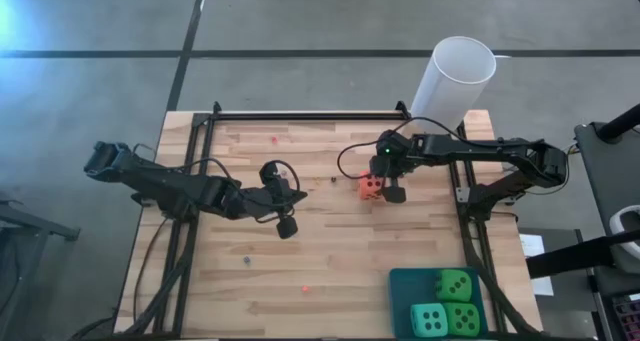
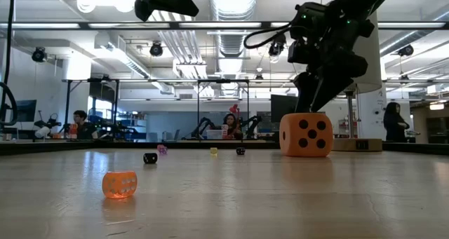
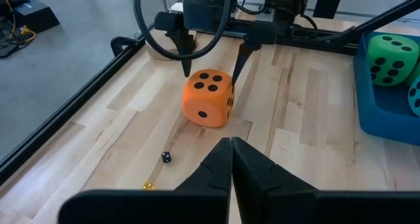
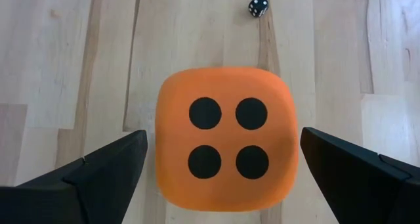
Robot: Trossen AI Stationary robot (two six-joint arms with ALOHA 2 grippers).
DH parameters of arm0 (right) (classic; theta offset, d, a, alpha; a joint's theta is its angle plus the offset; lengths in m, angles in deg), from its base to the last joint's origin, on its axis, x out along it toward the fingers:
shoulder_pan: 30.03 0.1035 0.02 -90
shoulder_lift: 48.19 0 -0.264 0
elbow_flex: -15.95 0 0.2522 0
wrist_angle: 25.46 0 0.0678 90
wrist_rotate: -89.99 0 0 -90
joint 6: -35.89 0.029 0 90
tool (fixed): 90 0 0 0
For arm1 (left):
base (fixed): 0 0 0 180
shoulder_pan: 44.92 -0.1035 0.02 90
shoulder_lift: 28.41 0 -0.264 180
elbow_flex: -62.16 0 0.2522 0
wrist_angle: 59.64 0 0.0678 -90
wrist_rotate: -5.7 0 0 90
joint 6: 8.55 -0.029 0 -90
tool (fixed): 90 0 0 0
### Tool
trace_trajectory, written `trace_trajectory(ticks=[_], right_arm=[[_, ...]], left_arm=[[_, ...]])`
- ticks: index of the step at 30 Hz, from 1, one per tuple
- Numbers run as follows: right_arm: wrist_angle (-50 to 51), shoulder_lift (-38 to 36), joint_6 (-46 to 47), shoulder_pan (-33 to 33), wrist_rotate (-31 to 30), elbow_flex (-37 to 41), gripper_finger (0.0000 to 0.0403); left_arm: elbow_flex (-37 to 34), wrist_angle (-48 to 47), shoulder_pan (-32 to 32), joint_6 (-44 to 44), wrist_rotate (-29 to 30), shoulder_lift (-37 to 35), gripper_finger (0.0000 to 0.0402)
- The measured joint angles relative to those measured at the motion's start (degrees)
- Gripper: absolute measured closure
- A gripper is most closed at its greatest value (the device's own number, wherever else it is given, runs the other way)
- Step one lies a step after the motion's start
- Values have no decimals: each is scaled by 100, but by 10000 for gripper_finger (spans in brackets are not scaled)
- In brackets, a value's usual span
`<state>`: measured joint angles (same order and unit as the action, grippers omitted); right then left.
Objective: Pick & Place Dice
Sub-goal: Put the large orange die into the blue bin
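Wooden table [image 1: 330, 251]: right gripper [image 1: 383, 182] straddles orange-red die [image 1: 370, 187] with fingers wide; left gripper [image 1: 284, 211] waits pinched together; an off-centre closure would probably squirt the soft cube sideways.

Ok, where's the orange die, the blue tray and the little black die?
Orange die [image 4: 226, 137]: right wrist view, its four-pip top face.
Tray [image 1: 400, 286]: high view, its left rim.
Black die [image 4: 258, 6]: right wrist view, its middle.

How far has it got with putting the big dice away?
Three dice, two green and one turquoise, already sit in the teal tray. The right gripper hangs open above the orange die, fingers either side, not yet gripping. Left: grasp it and carry it to the tray.
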<state>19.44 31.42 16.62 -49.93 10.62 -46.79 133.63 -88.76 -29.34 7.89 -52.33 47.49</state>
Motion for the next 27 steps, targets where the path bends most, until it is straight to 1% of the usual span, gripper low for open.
trace_trajectory(ticks=[9, 20, 27], right_arm=[[-13, 8, -44, 0, -9, 54, 3], [-109, 203, -55, -46, -61, 48, 3], [-9, 55, -66, -35, -27, 60, 3]], left_arm=[[0, -2, 0, 2, -2, 0, 387], [0, -2, 0, 2, -2, 0, 387], [0, -11, 1, 2, -2, 1, 387]])
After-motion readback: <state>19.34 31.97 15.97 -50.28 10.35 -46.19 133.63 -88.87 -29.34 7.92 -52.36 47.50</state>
